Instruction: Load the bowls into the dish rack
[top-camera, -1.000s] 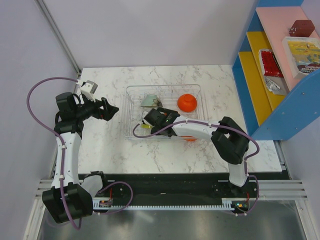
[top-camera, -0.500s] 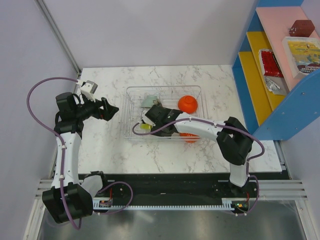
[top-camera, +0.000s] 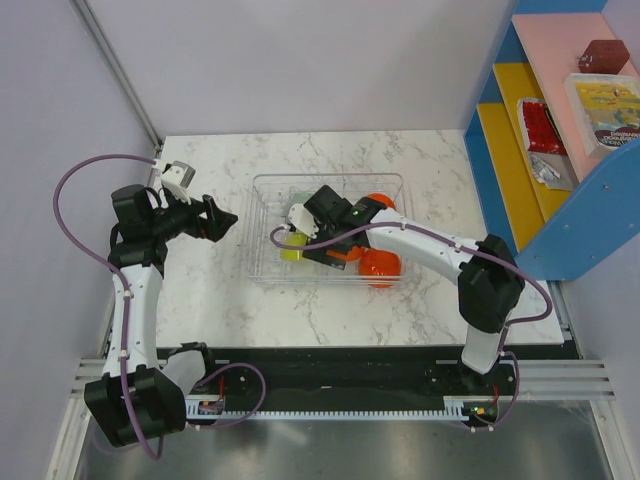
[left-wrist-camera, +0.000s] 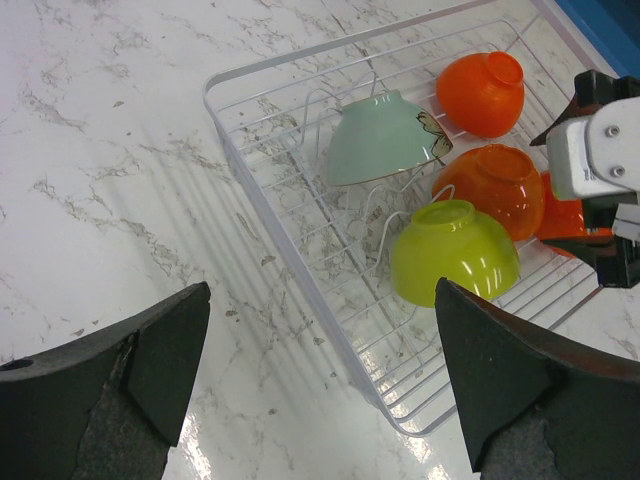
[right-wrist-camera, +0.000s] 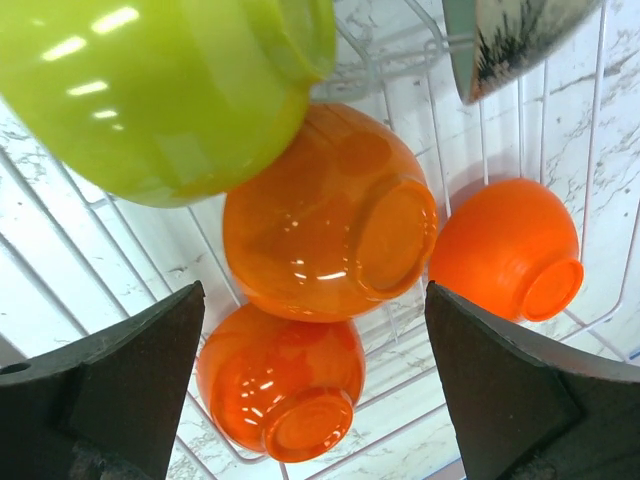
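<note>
Bowls (left-wrist-camera: 452, 252) clustered inside dish rack (left-wrist-camera: 300, 232), mid-table (top-camera: 220, 290); shelf (top-camera: 555, 45) right.

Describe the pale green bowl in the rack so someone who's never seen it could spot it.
Start at the dish rack in the middle of the marble table. Among the bowls in it, the pale mint bowl lies tipped on its side toward the far left. Unlike the lime green bowl and glossy orange bowls beside it, it has a dark painted pattern inside.
</note>
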